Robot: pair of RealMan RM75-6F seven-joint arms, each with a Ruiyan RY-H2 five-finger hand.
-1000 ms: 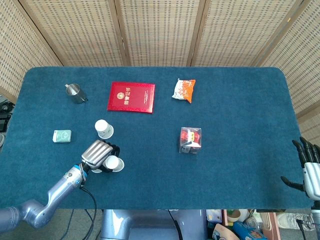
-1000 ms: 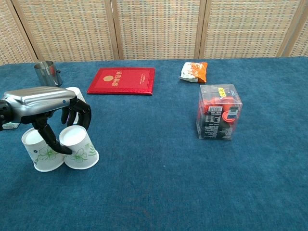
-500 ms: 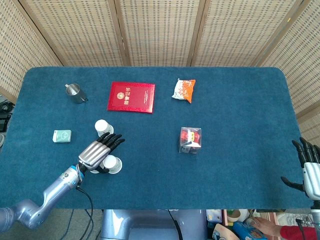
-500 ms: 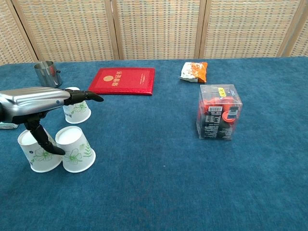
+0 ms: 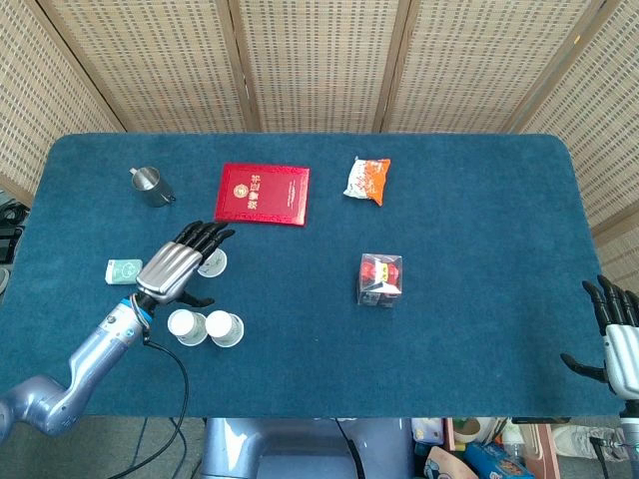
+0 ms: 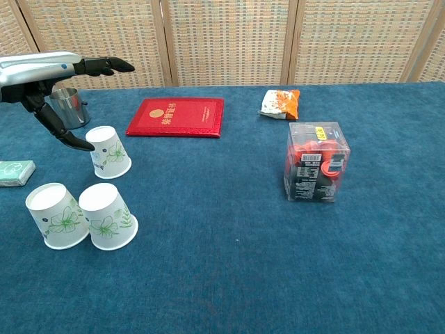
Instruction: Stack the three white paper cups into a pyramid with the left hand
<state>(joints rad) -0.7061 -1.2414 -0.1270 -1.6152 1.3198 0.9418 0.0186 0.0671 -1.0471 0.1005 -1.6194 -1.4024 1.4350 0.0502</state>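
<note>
While two upturned cups [image 6: 83, 216] stood touching on the surface [image 6: 229, 264], the third cup [image 6: 109, 152] sat just behind, beneath the left hand [image 6: 49, 66], whose fingers [image 6: 104, 65] were spread, holding nothing. Being light and crushable, it was judged best held gently around its sides.

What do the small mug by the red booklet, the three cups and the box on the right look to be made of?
Mug: likely steel, going by its shiny grey reflective wall. Cups: matte white paper with a printed green leaf pattern. Box: clear glossy plastic, since the red and black contents show through.
</note>
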